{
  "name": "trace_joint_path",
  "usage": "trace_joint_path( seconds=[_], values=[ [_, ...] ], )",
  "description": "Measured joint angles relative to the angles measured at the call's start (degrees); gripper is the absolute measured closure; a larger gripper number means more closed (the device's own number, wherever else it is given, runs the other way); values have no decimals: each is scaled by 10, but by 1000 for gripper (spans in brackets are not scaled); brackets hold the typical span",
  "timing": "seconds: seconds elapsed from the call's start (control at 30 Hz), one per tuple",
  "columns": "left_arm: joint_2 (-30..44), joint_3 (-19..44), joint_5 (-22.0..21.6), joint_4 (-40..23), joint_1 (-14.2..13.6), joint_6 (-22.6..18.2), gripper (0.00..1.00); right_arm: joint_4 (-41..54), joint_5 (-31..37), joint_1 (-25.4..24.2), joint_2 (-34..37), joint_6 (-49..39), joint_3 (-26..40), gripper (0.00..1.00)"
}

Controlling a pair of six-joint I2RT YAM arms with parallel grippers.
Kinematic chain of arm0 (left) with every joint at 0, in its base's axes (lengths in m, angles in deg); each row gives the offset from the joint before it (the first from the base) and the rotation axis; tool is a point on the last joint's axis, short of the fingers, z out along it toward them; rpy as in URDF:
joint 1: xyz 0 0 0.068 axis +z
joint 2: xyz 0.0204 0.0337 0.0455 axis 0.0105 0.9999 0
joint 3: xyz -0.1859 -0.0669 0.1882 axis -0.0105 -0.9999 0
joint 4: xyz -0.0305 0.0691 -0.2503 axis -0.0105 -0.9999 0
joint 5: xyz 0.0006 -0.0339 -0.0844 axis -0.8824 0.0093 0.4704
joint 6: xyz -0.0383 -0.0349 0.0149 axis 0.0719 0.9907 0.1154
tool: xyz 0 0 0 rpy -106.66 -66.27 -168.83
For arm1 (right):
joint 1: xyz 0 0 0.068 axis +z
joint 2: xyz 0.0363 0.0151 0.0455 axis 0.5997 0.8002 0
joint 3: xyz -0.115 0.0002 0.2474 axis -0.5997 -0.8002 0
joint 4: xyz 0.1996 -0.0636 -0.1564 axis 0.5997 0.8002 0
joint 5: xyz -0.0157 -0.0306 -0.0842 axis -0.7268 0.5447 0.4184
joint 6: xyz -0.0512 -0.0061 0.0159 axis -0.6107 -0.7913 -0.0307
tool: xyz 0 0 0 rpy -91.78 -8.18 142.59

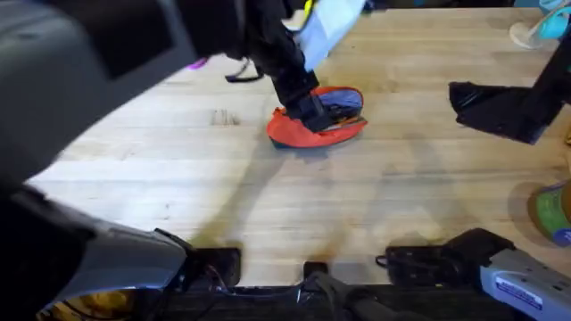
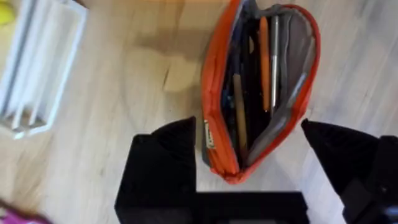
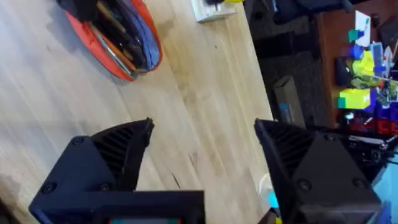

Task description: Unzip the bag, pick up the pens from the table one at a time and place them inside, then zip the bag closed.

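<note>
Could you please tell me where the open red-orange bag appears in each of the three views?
Overhead: bag just above centre, under the left arm.
Left wrist: bag upper middle, between the open left pincer fingers.
Right wrist: bag upper left.
Shared landmark: the pens inside.

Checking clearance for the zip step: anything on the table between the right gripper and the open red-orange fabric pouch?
No. In the right wrist view, bare light wooden tabletop separates the right gripper from the red-orange fabric pouch.
</note>
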Motion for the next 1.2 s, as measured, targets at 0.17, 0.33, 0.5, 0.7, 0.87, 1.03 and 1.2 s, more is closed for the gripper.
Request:
trace_joint_path(
  seconds=[0.17, 0.33, 0.5, 0.7, 0.87, 1.03, 1.2],
  values=[
    [-87, 22, -23, -5, 43, 0, 8, 18, -39, 0, 0, 2, 0, 5],
    [-118, 30, -41, -47, 75, 0, 7, 57, -56, 0, 0, 2, 0, 5],
    [-105, 29, -46, -75, 90, -23, 7, 82, -61, 0, 0, 23, 0, 5],
    [-99, 29, 58, -157, 186, -154, 7, 78, -68, 0, 26, 118, 0, 4],
    [-99, 29, 162, -248, 282, -314, 7, 44, -123, 0, 103, 198, 0, 5],
    [-99, 29, 201, -288, 341, -391, 7, 1, -251, 0, 176, 253, 0, 5],
    [-99, 29, 212, -312, 358, -414, 8, -16, -391, 0, 232, 274, 0, 7]
  ],
)
